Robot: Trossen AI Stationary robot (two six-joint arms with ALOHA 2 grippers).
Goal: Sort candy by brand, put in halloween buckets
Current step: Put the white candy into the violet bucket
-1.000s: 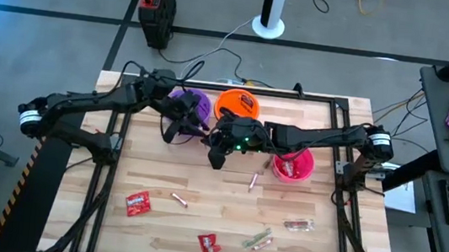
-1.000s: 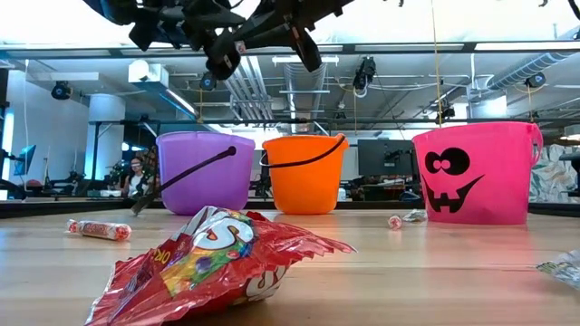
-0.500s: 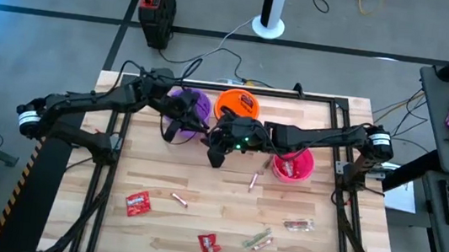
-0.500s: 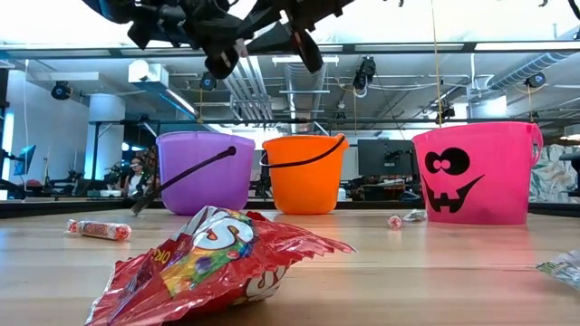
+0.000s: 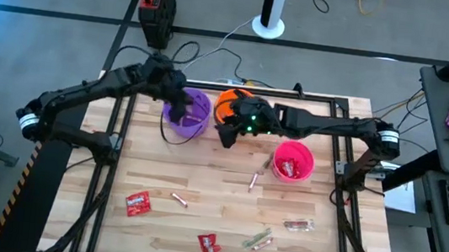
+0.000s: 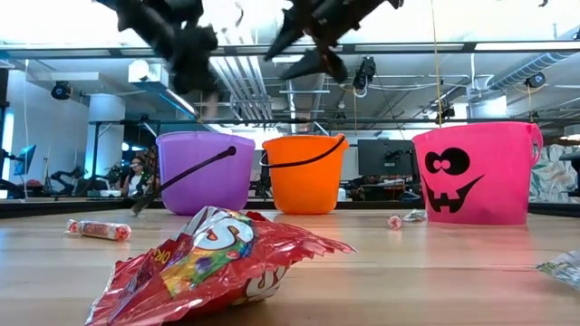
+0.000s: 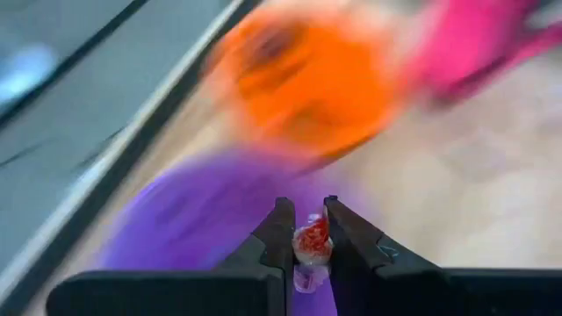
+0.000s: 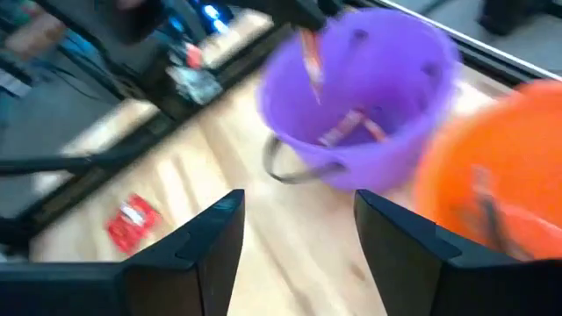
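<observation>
Three halloween buckets stand on their bases near the table's far edge: purple [image 5: 192, 112], orange [image 5: 234, 102] and pink [image 5: 292, 162]. My left gripper [image 5: 179, 104] hangs over the purple bucket [image 7: 202, 224], shut on a small red-and-white wrapped candy [image 7: 312, 240]. My right gripper [image 5: 225, 135] stands open in front of the orange bucket [image 8: 500, 175], with nothing between its fingers [image 8: 211, 241]. The purple bucket [image 8: 360, 88] holds some thin candy sticks [image 8: 351, 127]. Loose candy lies flat on the near half of the table, among it a red packet [image 5: 137, 204]. My left gripper pinches the wrapped candy between its two fingers [image 7: 283, 230], which slant down toward the right. The candy's lower part [image 8: 309, 53] hangs below them, lifted clear above the purple bucket's mouth.
On the near boards lie a pinkish stick [image 5: 180, 198], a second red packet [image 5: 209, 245], greenish sticks [image 5: 258, 240], a small bar [image 5: 299, 226] and another stick [image 5: 253, 181]. A red packet [image 6: 217, 263] fills the low view's foreground. A black frame [image 5: 122, 131] rims the table.
The two grippers stood close together in front of the purple and orange buckets. My left gripper has since swung toward the far edge, over the purple bucket, and has turned. My right gripper has drawn away toward the orange bucket.
</observation>
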